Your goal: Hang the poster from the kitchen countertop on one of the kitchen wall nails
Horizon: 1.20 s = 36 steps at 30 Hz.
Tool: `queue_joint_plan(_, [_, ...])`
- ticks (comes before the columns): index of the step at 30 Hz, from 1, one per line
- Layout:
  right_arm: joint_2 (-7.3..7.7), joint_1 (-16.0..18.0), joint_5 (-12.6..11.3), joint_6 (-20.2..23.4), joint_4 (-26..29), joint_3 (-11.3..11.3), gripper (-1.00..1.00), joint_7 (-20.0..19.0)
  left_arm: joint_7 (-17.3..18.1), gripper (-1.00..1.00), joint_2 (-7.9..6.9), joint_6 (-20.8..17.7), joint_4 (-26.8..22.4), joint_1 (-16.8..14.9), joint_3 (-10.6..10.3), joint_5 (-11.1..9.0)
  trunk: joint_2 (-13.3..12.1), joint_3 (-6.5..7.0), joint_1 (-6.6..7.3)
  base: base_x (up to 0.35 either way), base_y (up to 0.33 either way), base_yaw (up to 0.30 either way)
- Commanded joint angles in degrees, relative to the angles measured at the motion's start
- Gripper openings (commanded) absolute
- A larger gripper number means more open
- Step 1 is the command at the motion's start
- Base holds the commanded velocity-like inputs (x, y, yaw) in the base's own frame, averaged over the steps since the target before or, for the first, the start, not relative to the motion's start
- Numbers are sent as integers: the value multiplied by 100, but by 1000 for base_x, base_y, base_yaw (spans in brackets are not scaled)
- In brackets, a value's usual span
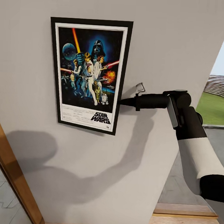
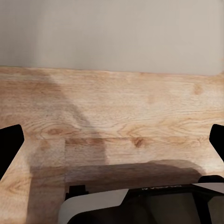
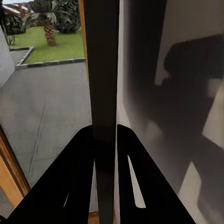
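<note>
Poster (image 1: 89, 74) time is nearly over: it sits flat against the grey wall (image 1: 168, 36), a little tilted. The right pincer (image 1: 120, 101) pinches the poster's black frame edge, and the wrist view shows that edge (image 3: 103, 93) squeezed between the two dark fingers (image 3: 77, 182). I think this is the hanging step. No nail can be seen. Next, the pincer should let go slowly and slide back. The left pincer (image 2: 112, 149) is spread wide over the wooden floor (image 2: 116, 107), holding nothing.

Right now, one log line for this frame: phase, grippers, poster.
phase: hanging | right gripper: shut on poster right edge | poster: upright against wall | left gripper: open, over wood floor
</note>
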<state>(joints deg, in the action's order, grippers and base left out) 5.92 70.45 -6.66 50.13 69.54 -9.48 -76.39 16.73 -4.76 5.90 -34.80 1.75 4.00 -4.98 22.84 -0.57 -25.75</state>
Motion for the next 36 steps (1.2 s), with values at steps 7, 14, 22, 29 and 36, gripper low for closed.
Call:
queue_joint_plan(7, [5, 4, -46, 66, -2, -10, -100, -7, 41, 100, 1, -10, -1, 1, 13, -48, 7, -6, -3, 0, 0, 0])
queue_joint_plan(14, [5, 4, -46, 67, -2, -10, -100, -7, 41, 100, 2, -12, 0, 1, 13, -48, 7, -6, -3, 0, 0, 0])
queue_joint_plan(22, [-3, 4, -46, 67, -2, -10, -100, -7, 41, 100, 1, -11, 0, 1, 13, -47, 7, -6, -3, 0, 0, 0])
queue_joint_plan(29, [-3, 4, -46, 67, -2, -2, -100, -7, 41, 100, 1, -12, 0, 1, 13, -49, 7, -6, -3, 0, 0, 0])
queue_joint_plan(36, [-3, 9, -46, 72, 2, 4, -100, -2, 41, 100, 1, -10, 0, 1, 13, -51, 7, -6, -3, 0, 0, 0])
